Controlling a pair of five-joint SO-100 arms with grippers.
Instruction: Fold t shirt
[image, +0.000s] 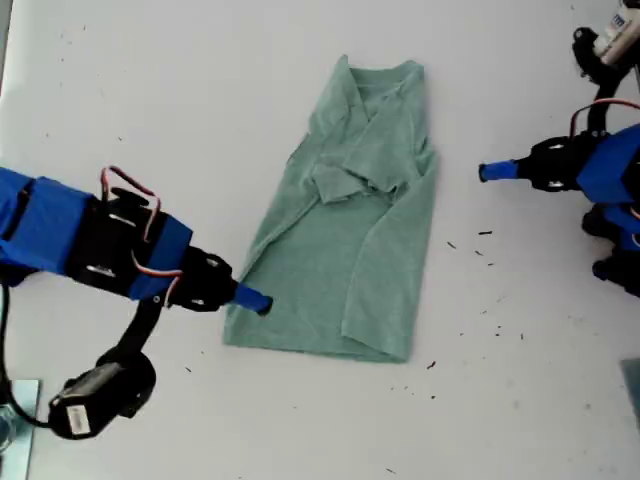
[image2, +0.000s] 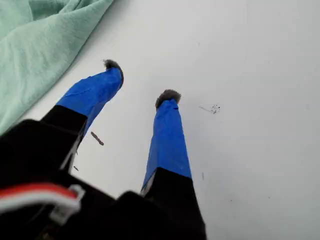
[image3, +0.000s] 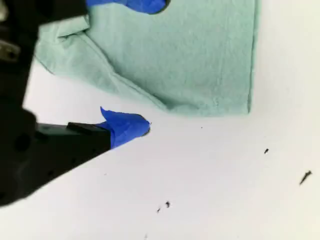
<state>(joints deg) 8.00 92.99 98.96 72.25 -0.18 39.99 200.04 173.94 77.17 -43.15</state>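
Observation:
The pale green t shirt (image: 350, 230) lies on the white table (image: 150, 90), its sides folded inward into a long strip, neckline at the far end and hem nearest the camera. My second gripper (image: 255, 300) is at the hem corner on the exterior view's left. It is open (image3: 140, 65), with one blue fingertip (image3: 145, 5) over the cloth (image3: 200, 50) and the other (image3: 132, 127) over bare table. My first gripper (image: 490, 172) is at the exterior view's right, apart from the shirt. It is open (image2: 140, 80) above bare table with nothing between its fingers, and a shirt edge (image2: 40, 35) lies nearby.
Small dark specks (image: 485, 233) dot the table beside the shirt on the exterior view's right. A black camera unit (image: 90, 400) hangs under the second arm at the exterior view's lower left. More arm hardware and cables (image: 600, 40) stand at the exterior view's upper right.

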